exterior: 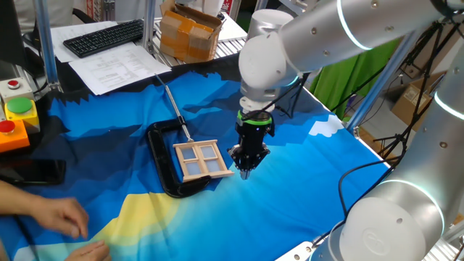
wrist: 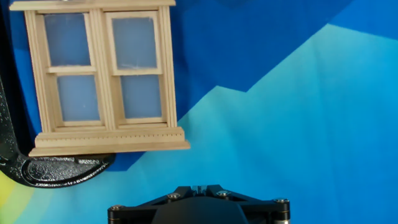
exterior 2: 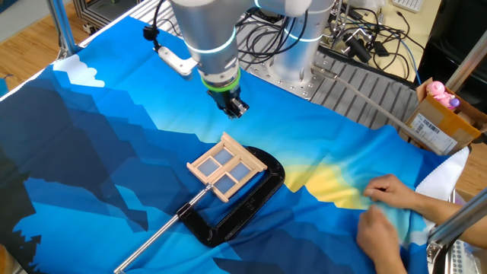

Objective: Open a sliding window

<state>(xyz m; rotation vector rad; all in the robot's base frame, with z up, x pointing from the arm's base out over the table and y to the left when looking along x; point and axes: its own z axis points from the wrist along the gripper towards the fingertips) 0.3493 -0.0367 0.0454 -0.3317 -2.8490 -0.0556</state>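
The sliding window (exterior: 199, 159) is a small light wood frame with four bluish panes, lying flat on the blue cloth and held in a black C-clamp (exterior: 163, 156). It also shows in the other fixed view as the sliding window (exterior 2: 223, 169) and fills the upper left of the hand view as the sliding window (wrist: 102, 74). My gripper (exterior: 245, 171) hangs just above the cloth beside the window's right edge, not touching it. The gripper (exterior 2: 236, 110) is shut with nothing between its fingers. In the hand view the gripper's closed fingers show at the bottom edge.
The C-clamp's metal screw rod (exterior: 176, 109) runs away from the window toward the back. A person's hands (exterior: 61, 217) rest on the cloth at the near left. An orange button box (exterior: 14, 116) and a keyboard (exterior: 101, 36) sit at the back left.
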